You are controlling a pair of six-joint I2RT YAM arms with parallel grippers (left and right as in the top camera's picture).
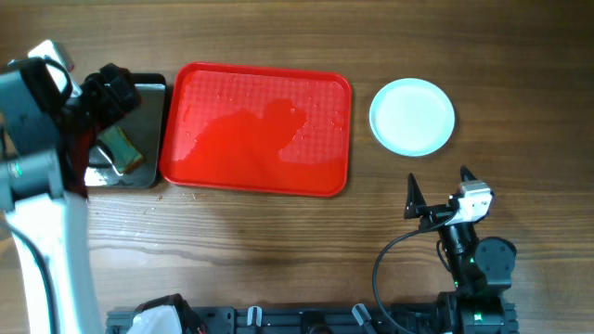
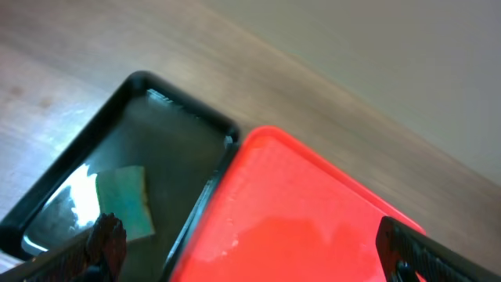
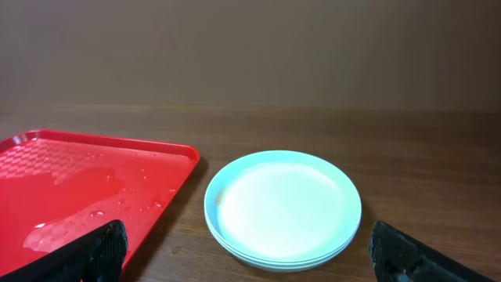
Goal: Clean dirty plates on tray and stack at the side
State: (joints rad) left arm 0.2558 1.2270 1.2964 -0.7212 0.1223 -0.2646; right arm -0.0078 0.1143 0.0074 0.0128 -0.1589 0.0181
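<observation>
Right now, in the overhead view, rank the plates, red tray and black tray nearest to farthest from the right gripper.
1. Plates, just beyond the right gripper.
2. Red tray, further left.
3. Black tray, far left.

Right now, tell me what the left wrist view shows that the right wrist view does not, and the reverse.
Only the left wrist view shows the smaller, deeper black plastic tray, with a green rectangular sponge lying inside it. Only the right wrist view shows the stack of round white shallow plates, clean on top, standing on the brown wooden table. Both show part of the large flat red plastic tray, wet and with no plate on the part in view, and both show the table.
</observation>
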